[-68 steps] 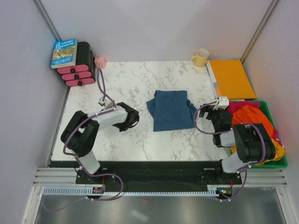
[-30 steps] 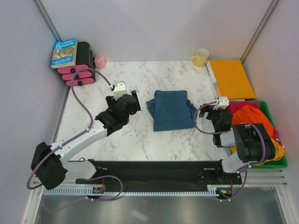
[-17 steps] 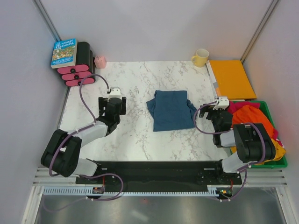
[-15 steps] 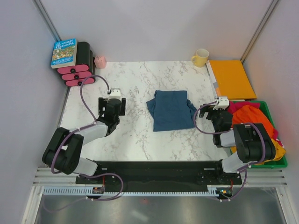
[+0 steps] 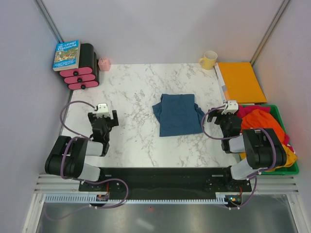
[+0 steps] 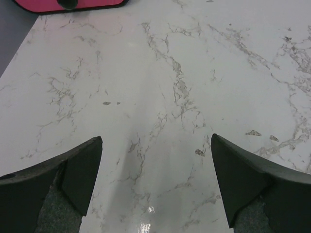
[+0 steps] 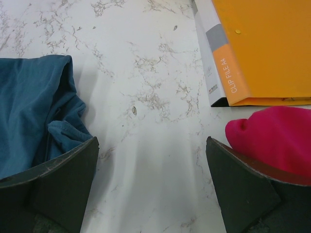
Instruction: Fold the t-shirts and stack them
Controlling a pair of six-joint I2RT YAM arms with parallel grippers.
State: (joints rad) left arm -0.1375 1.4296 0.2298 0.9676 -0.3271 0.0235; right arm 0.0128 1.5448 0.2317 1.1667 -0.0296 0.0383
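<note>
The left end effector (image 6: 155, 145) and right end effector (image 7: 151, 145) are held wide and empty, seemingly ready for another shirt, the folded teal-blue t-shirt (image 7: 29, 107) lying just left of the latter (magenta-pink t-shirt (image 7: 272, 141) just right)

Light: bright, even and diffuse, falling from above; the table (image 5: 136, 82) and walls (image 5: 160, 29) are evenly lit.
Shadows: faint and soft-edged; a pale one lies beside the teal shirt (image 7: 29, 107) in the right wrist view.
Glare: a small white patch on the table at the bottom centre of the left wrist view.
Colour cast: a pink tint on the marble below the pink case (image 6: 68, 4).
Focus: top view sharp; in the left wrist view, marble crisp, left fingers (image 6: 73, 170) slightly soft.
Distortion: wide-angle top view, corner posts (image 5: 48, 19) leaning outward.
</note>
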